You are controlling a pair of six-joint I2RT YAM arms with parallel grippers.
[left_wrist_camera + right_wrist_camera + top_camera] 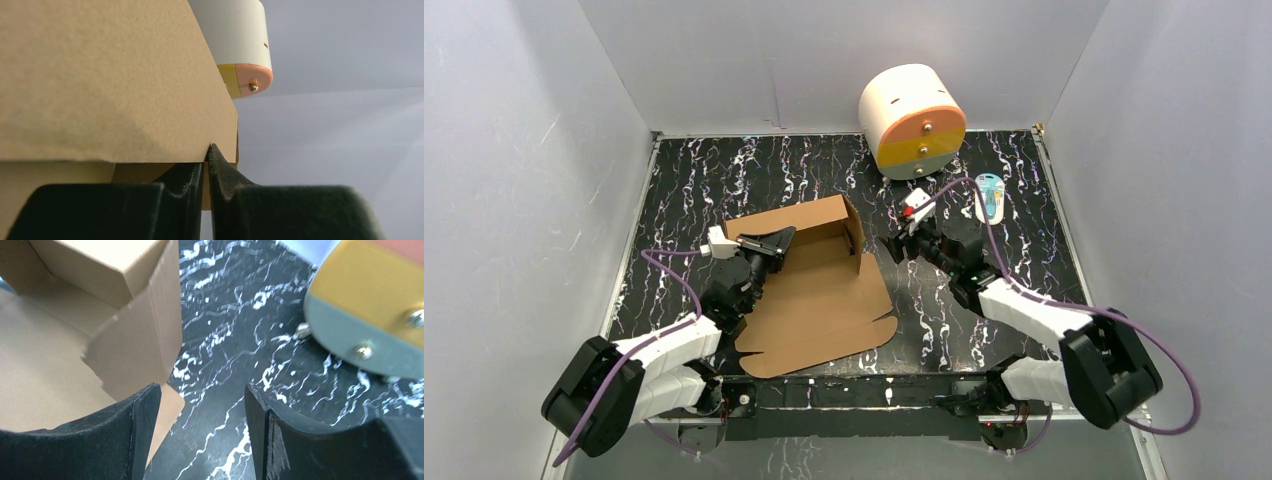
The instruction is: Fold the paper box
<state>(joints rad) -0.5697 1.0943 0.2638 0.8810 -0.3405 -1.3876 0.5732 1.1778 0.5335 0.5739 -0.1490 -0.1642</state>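
Observation:
The brown paper box (824,290) lies partly folded at the table's middle, its back wall and right side wall raised and its front panel flat. My left gripper (774,243) is at the box's back, shut on the front edge of the flap atop the back wall; in the left wrist view the sheet (100,80) sits pinched between the fingers (206,161). My right gripper (896,246) is open and empty just right of the box's right wall. In the right wrist view that wall (145,340) stands beside its left finger, over the bare table (220,365).
A white cylinder with an orange-yellow face (912,122) stands at the back, behind the right gripper; it also shows in the left wrist view (235,35) and the right wrist view (370,305). A small blue-and-white object (990,197) stands at the back right. Grey walls enclose the table.

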